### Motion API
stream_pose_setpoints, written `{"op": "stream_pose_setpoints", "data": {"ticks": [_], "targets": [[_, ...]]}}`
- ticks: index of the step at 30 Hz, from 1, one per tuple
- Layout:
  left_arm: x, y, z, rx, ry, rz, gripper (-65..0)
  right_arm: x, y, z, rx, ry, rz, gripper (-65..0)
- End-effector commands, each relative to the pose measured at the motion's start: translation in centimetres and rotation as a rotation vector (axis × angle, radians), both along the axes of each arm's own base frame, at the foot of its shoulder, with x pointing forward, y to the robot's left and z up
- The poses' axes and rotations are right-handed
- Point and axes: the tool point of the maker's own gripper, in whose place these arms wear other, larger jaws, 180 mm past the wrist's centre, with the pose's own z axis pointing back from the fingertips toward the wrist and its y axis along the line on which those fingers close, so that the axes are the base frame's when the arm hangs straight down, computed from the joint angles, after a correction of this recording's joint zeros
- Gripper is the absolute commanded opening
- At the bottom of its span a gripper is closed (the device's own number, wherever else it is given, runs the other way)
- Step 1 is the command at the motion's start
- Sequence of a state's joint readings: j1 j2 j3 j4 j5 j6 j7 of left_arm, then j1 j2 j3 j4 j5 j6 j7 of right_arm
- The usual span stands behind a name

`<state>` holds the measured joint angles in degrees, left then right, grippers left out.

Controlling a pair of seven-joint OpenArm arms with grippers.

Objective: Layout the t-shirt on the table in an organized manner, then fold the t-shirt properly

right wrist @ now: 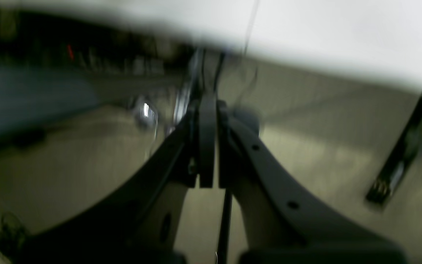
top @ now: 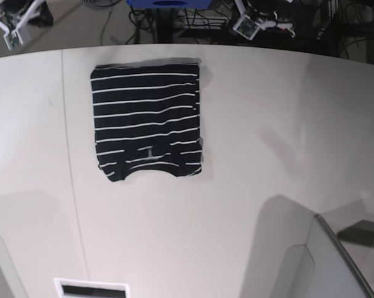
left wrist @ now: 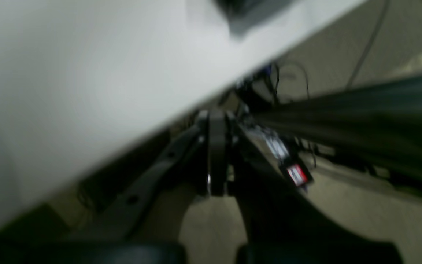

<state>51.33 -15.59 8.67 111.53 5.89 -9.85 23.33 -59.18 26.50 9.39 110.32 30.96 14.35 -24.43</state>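
Both sets of fingers (left wrist: 217, 157) (right wrist: 207, 146) pressed together, empty, well apart from the t-shirt (top: 146, 121): folded compactly on the tabletop (top: 249, 136).

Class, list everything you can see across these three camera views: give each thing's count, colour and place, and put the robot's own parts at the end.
t-shirt: one, dark navy with thin white stripes, folded into a rectangle, lying flat on the far left part of the table, neck toward the camera.
table: one, off-white, fills the base view; a thin dark seam runs down its left side.
cables and equipment: several, dark, on the floor beyond the table's far edge.
left gripper: one, black, shut, holding nothing, off the table's edge.
right gripper: one, black, shut, holding nothing, over the floor.
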Motion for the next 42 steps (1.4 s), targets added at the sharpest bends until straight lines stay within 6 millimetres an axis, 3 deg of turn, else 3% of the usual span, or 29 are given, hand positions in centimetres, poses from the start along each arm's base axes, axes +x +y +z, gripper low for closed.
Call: {"op": "stream_pose_setpoints", "data": {"ticks": [1, 5, 8, 14, 17, 22, 26, 28, 31, 35, 39, 42], "targets": [[-0.8, -0.2, 0.4, -0.014, 0.007, -0.006, -65.0, -0.3, 0.1, 0.3, 0.002, 0.007, 0.015, -64.2], [-3.1, -0.1, -1.3, -0.012, 0.082, 0.003, -65.0, -3.4, 3.1, -2.4, 0.074, 0.132, 0.061, -64.2], [-4.4, -1.2, -3.5, -0.017, 0.14, -0.036, -65.0, -5.5, 4.1, -6.3, 0.096, 0.239, 0.074, -64.2], [-8.1, -1.1, -11.1, 0.032, 0.331, -0.066, -65.0, -9.2, 4.0, -15.2, 0.063, 0.456, 0.061, -64.2], [-8.5, -1.4, -13.7, 0.051, 0.389, -0.08, -65.0, -10.6, 3.4, -18.3, 0.031, 0.497, 0.059, -64.2], [-8.7, -0.5, -18.1, 0.062, 0.437, -0.038, -65.0, -12.5, 0.4, -22.6, -0.099, 0.542, 0.074, -63.9], [-10.8, 1.4, -22.1, 0.065, 0.513, 0.023, -65.0, -11.0, 0.2, -23.6, -0.139, 0.394, 0.09, -63.6], [-11.3, 2.1, -22.6, 0.035, 0.487, 0.051, -65.0, -9.5, 0.6, -23.7, -0.159, 0.306, 0.079, -63.6], [-6.8, 1.9, -21.9, -0.064, 0.286, 0.114, -65.0, -7.5, 1.4, -24.0, -0.228, 0.224, 0.093, -63.5], [-6.3, 2.5, -21.8, -0.067, 0.267, 0.179, -65.0, -5.4, 3.2, -24.1, -0.239, 0.155, 0.094, -63.5], [-4.7, 2.1, -21.8, -0.095, 0.245, 0.341, -65.0, -5.3, 3.9, -24.1, -0.227, 0.151, 0.095, -63.5], [-3.5, 1.9, -21.7, -0.109, 0.215, 0.357, -65.0, -5.2, 3.8, -24.1, -0.228, 0.15, 0.08, -63.5]]}}
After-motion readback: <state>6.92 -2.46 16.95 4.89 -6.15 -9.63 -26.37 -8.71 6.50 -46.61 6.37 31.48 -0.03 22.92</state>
